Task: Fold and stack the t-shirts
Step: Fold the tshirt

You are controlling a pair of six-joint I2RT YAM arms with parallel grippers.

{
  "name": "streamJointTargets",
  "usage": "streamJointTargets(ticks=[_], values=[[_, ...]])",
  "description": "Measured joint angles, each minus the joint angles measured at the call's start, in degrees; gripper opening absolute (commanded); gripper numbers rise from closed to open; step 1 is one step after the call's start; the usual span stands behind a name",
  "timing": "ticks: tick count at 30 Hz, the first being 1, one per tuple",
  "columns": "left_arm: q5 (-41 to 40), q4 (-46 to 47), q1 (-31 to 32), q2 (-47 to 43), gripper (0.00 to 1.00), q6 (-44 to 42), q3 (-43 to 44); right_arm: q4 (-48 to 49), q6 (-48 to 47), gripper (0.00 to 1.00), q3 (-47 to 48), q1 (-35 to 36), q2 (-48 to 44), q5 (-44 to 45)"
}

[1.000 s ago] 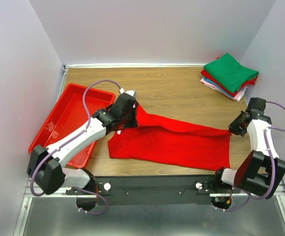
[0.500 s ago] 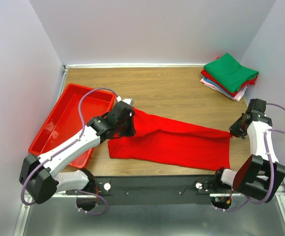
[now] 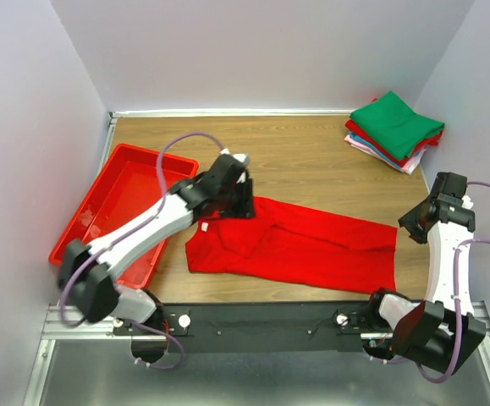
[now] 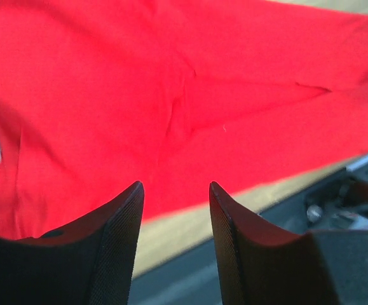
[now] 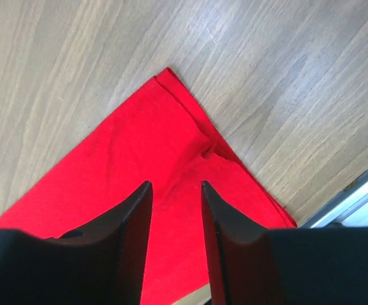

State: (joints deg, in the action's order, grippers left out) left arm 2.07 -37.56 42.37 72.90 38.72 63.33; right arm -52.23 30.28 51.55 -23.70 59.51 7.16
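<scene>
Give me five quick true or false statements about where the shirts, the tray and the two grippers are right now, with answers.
1. The red t-shirt lies on the wooden table. True.
2. The left gripper is clamped on that shirt. False: its jaws stand apart, with nothing between them, over the cloth.
3. A green t-shirt tops the stack in the far right corner. True.
4. The red tray holds the folded shirts. False: no shirt shows in it; the folded ones sit on the table.
5. The right gripper pinches the shirt's corner. False: it is open, and the corner lies flat below it.
</scene>
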Motion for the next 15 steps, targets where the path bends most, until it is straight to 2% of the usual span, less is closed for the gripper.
streamJointTargets(ticks=[1,7,15], values=[[0.0,0.6,-0.2,5.3,0.56,-1.7,3.3,0.0,0.3,0.48,0.0,0.0,-0.2,0.1],[0.6,2.7,-3.6,23.0,0.56,-9.0,14.1,2.9,1.2,0.49,0.2,0.0,3.4,-2.0],[2.4,4.6,-8.7,34.7,0.56,-14.3,18.2,8.5,0.7,0.49,-2.4,0.0,17.2,-10.7]])
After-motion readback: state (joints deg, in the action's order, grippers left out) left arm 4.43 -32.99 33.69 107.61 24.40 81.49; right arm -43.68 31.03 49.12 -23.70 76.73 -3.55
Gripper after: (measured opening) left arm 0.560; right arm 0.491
